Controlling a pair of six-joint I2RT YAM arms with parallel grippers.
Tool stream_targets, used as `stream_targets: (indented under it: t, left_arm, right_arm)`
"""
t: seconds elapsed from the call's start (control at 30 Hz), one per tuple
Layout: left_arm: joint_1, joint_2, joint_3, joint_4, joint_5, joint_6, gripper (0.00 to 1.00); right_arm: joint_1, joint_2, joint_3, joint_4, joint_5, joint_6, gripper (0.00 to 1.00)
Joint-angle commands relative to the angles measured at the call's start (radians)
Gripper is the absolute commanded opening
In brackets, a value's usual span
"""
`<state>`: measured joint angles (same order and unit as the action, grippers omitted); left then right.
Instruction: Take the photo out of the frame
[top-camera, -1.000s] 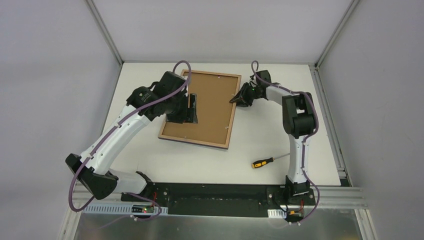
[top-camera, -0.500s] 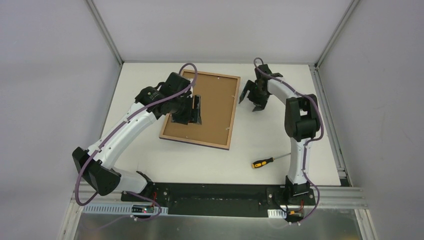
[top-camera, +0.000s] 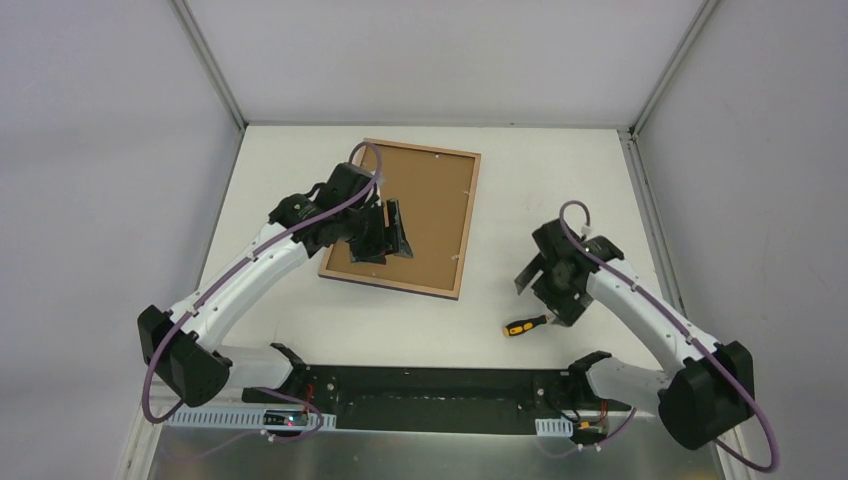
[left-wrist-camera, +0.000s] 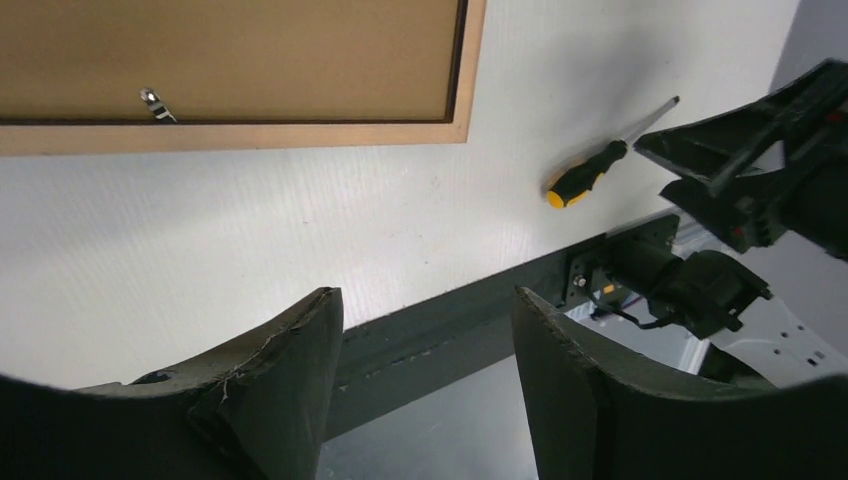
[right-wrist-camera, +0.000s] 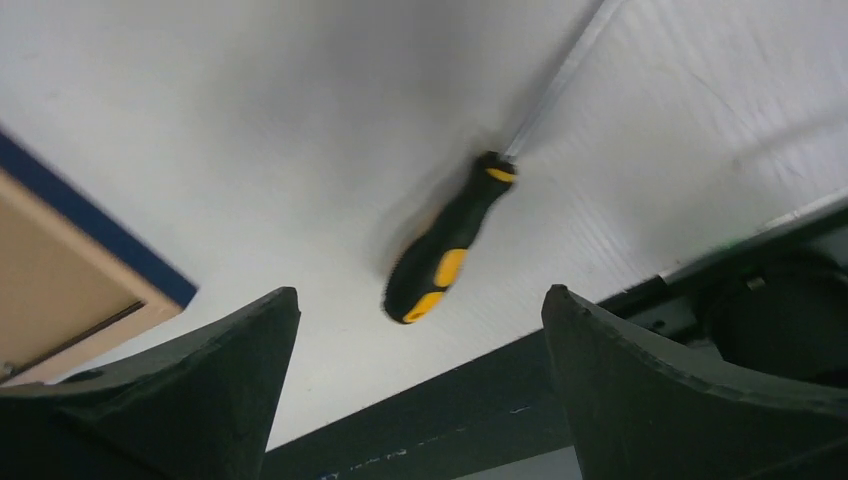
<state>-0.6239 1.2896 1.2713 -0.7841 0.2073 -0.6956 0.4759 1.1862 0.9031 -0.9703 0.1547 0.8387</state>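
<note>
The frame (top-camera: 390, 284) lies face down on the white table, its brown backing board (top-camera: 435, 200) up, so the photo is hidden under it. My left gripper (top-camera: 392, 238) hovers open over the board's near left part. The left wrist view shows the frame's wood edge (left-wrist-camera: 240, 137), a metal tab (left-wrist-camera: 155, 103) and my left gripper (left-wrist-camera: 425, 310) with nothing between its fingers. My right gripper (top-camera: 545, 298) stands open at the near right, apart from the frame. In the right wrist view my right gripper (right-wrist-camera: 420, 295) is empty, and the frame's dark-blue corner (right-wrist-camera: 100, 230) shows at left.
A black-and-yellow screwdriver (top-camera: 525, 326) lies on the table just below my right gripper, seen close in the right wrist view as the screwdriver (right-wrist-camera: 445, 255). The black base rail (top-camera: 430, 385) runs along the near edge. Metal posts and white walls bound the table.
My right arm has swung away from the frame's far right edge to the near right above the screwdriver, opening its jaws wide. The left gripper has shifted slightly nearer over the board.
</note>
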Motion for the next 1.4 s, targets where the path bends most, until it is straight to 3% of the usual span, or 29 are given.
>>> stream_targets:
  t: [0.0,0.2,0.4,0.67,0.77,0.87,0.93,1.03,1.13,1.23,1.37]
  left_arm:
    - [0.008,-0.096,-0.064,0.074,0.069,-0.131,0.63]
    - [0.007,-0.204,-0.151,0.099,0.083,-0.195,0.67]
    - [0.007,-0.266,-0.19,0.105,0.096,-0.217,0.7]
    - [0.007,-0.2,-0.16,0.114,0.107,-0.2,0.71]
    - [0.008,-0.147,-0.126,0.128,0.114,-0.198,0.74]
    - [0.021,-0.077,-0.085,0.148,0.139,-0.199,0.76]
    - [0.041,-0.022,-0.058,0.18,0.198,-0.203,0.77]
    - [0.078,0.049,-0.031,0.265,0.286,-0.234,0.76]
    - [0.11,0.118,-0.04,0.422,0.399,-0.31,0.68]
    - [0.119,0.185,-0.044,0.586,0.47,-0.394,0.71]
    - [0.119,0.242,-0.037,0.673,0.487,-0.47,0.75]
  right_arm:
    - [-0.01,-0.079,-0.147,-0.088,0.062,0.269,0.96]
    - [-0.024,-0.034,-0.238,0.134,-0.019,0.239,0.89]
    - [0.005,0.075,-0.257,0.197,-0.038,0.244,0.74]
    - [0.057,0.122,-0.224,0.179,0.016,0.257,0.45]
    - [0.059,0.161,-0.188,0.151,0.037,0.252,0.22]
    - [0.065,0.162,-0.127,0.133,0.067,0.161,0.03]
    - [0.081,0.154,-0.068,0.13,0.071,0.026,0.0]
    - [0.125,0.115,-0.012,0.194,-0.06,-0.272,0.0]
    - [0.18,0.032,-0.018,0.323,-0.393,-0.481,0.0]
    - [0.214,-0.001,-0.005,0.37,-0.611,-0.521,0.0]
    - [0.257,-0.014,0.013,0.417,-0.69,-0.503,0.0]
